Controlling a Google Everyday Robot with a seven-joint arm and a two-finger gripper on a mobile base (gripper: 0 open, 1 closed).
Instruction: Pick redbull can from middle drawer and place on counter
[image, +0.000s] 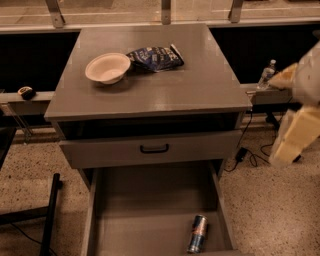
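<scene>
The redbull can (198, 233) lies on its side on the floor of the middle drawer (150, 200), which is pulled open. The can's long axis runs roughly front to back. The drawer's right wall stands just beside the can, the drawer's front edge is near it, and bare floor spreads to its left.

Up and to the right of the can, well apart and outside the drawer, hangs the gripper (292, 140). It is open.

The step in hand looks like the reach. 1 good way is probably to descend from straight above the can and span its narrow width. The side next to the wall needs care, since there is little room there. The can could roll left if nudged.

Above and behind the can sits a closed drawer front (154, 148), worth clearing on the lift. Higher still is the counter (210, 85). A bowl (107, 67) and snack bag (154, 57) lie up and left of the can on that bench.
</scene>
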